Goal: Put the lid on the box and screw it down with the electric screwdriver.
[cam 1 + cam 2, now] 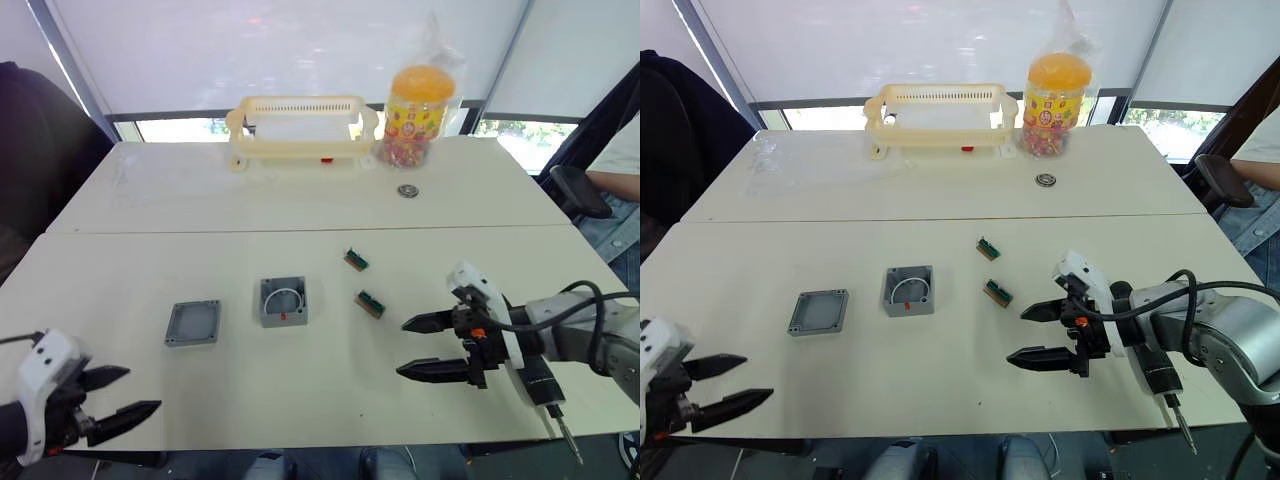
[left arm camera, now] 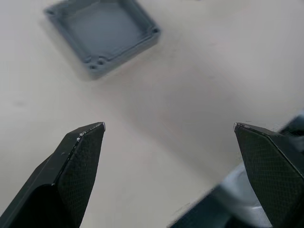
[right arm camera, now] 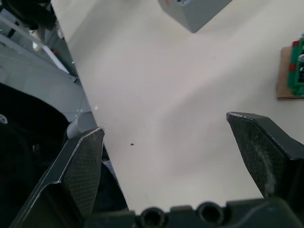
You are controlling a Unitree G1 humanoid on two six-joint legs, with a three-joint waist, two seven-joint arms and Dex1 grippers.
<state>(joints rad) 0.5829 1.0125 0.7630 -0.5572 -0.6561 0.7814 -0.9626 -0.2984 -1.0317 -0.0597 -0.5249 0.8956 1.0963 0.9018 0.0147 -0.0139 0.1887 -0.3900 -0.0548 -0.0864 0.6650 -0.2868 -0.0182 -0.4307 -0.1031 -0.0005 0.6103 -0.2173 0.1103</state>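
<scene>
While both grippers hang spread and empty, left gripper (image 1: 118, 392) and right gripper (image 1: 418, 347), you see 2 grey parts on the table (image 1: 300, 200). The lid (image 1: 193, 323) lies beside the box (image 1: 283, 301), apart. The electric screwdriver (image 1: 548, 400) rests at the table's near right edge.

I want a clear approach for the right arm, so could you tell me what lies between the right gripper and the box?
One small green circuit board lies between the right gripper and the box, as the left eye view shows; otherwise bare table.

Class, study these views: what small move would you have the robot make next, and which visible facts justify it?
Probably move the left gripper forward to the lid and grasp it. The lid lies flat on the table beside the box, which is uncovered, and both the left and right gripper are open and empty. The left one is nearer the lid.
</scene>
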